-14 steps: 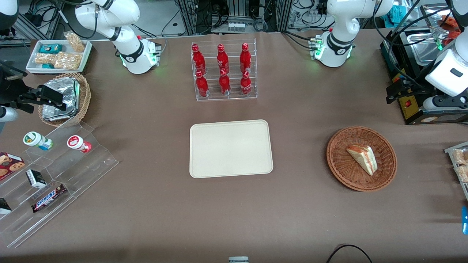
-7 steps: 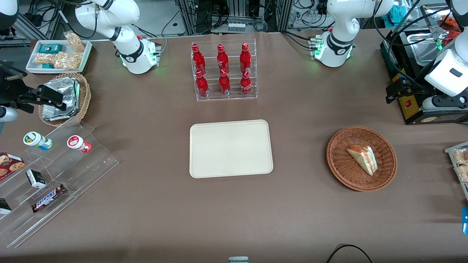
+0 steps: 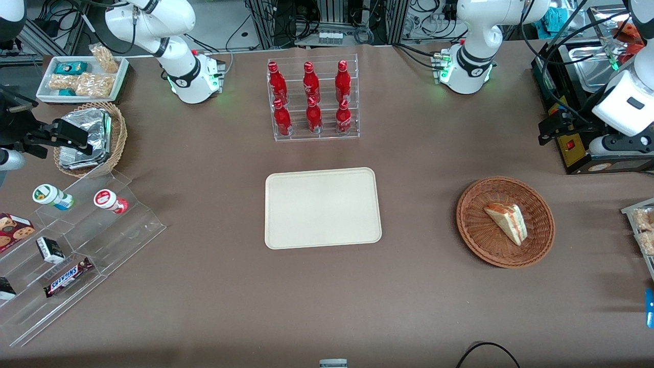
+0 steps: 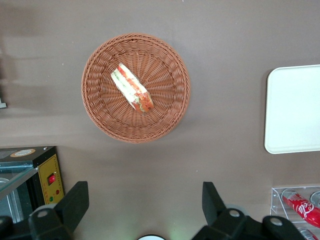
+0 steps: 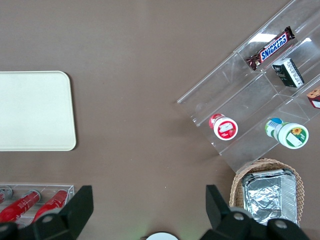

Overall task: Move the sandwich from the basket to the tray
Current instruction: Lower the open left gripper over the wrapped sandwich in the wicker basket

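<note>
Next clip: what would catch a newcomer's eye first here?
Probably the sandwich lying in the round basket toward the working arm's end of the table, and the bare tray mid-table. Farther from the camera, red bottles fill a clear rack. The gripper hangs open, high above the table beside the basket.

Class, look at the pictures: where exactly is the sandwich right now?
The sandwich lies in the round wicker basket, toward the working arm's end of the table, well apart from the empty cream tray. The open gripper hangs high above the table beside the basket.
</note>
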